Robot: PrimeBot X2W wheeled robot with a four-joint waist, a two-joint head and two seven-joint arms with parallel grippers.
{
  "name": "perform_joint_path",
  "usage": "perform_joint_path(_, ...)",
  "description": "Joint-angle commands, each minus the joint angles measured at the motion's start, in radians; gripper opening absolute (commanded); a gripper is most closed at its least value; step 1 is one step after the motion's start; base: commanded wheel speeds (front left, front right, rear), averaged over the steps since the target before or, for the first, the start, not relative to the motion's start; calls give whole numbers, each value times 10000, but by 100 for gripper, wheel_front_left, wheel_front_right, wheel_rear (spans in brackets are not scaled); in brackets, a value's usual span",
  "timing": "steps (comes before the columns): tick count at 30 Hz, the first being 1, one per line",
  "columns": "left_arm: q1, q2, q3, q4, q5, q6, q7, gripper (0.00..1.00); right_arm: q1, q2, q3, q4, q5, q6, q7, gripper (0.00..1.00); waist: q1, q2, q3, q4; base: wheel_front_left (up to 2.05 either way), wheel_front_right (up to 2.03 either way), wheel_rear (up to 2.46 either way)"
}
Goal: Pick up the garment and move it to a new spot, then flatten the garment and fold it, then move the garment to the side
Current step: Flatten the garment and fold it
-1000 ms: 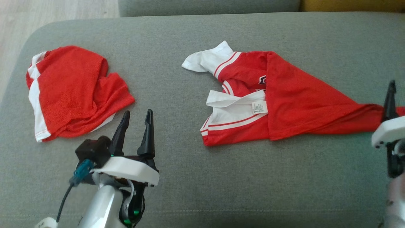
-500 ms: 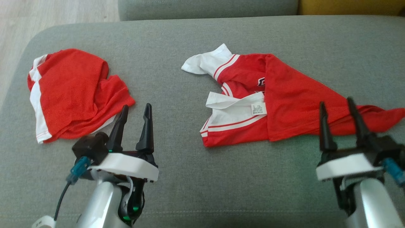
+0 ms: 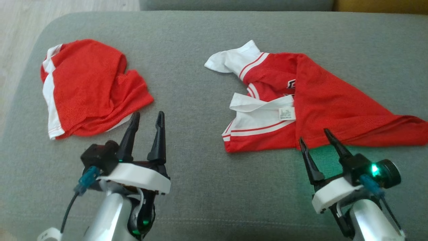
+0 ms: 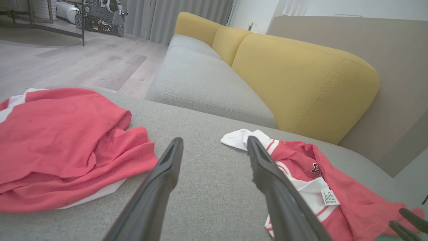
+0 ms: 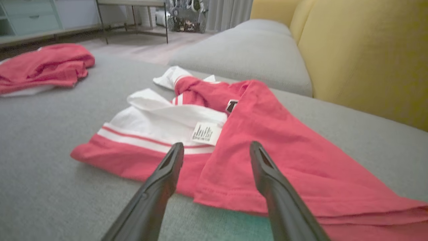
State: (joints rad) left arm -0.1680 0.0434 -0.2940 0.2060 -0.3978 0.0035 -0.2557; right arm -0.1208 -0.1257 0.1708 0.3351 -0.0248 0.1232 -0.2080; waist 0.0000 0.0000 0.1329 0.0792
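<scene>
Crumpled garment (image 3: 334, 107) lies on grey seat (image 3: 200, 187) before yellow backrest (image 4: 301, 77).

**Left wrist view.** Left gripper (image 4: 214, 140): two dark fingers rise from the lower edge, spread apart, with nothing between them but the grey cushion (image 4: 187, 124) beneath. To their left, a crumpled red garment (image 4: 63, 144) with a white edge lies bunched on the cushion. To their right, a red-and-white jersey (image 4: 337, 174) lies rumpled, its white sleeve (image 4: 239, 139) toward the centre and its printed label (image 4: 329, 196) facing up. Tips of the right gripper (image 4: 399, 219) show at the lower right corner, by the jersey's far end. Behind: grey sofa seat (image 4: 207, 83), yellow backrests (image 4: 301, 77), wooden floor (image 4: 83, 63), grey curtains (image 4: 174, 16)
</scene>
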Motion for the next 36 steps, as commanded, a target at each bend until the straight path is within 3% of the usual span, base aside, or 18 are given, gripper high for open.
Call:
perform_joint_path(1, -392, 68, 215, -245, -30, -11, -61, 100, -535, -190, 298, 60, -184, 75, 93, 100, 0, 0, 129, 159, 0, 0, 0)
perform_joint_path(16, -579, 68, 170, -145, -18, -18, -61, 100, -1441, -62, 99, 2428, -861, 75, 353, 100, 0, 0, 622, 614, 0, 0, 0)
perform_joint_path(17, -577, 68, 180, -139, -13, -20, -61, 100, -1462, -28, 64, 2504, -838, 75, 343, 47, 0, 0, 624, 608, 0, 0, 0)
perform_joint_path(18, -577, 68, 190, -133, -8, -20, -61, 100, -1484, 2, 3, 2560, -793, 75, 316, 19, 0, 0, 626, 598, 0, 0, 0)
perform_joint_path(19, -579, 68, 196, -125, -6, -18, -61, 100, -1506, 20, -42, 2592, -765, 75, 281, 0, 0, 0, 621, 588, 0, 0, 0)
perform_joint_path(28, -520, 68, 189, -13, 1, 5, -61, 100, -1457, 13, -402, 1995, -553, 75, 279, 0, 0, 0, 406, 442, 0, 0, 0)
perform_joint_path(36, -521, 68, 129, -65, -39, 13, -61, 100, -1948, -811, -1006, 123, -61, 75, 1108, 0, 0, 0, 422, 312, 0, 0, 0)
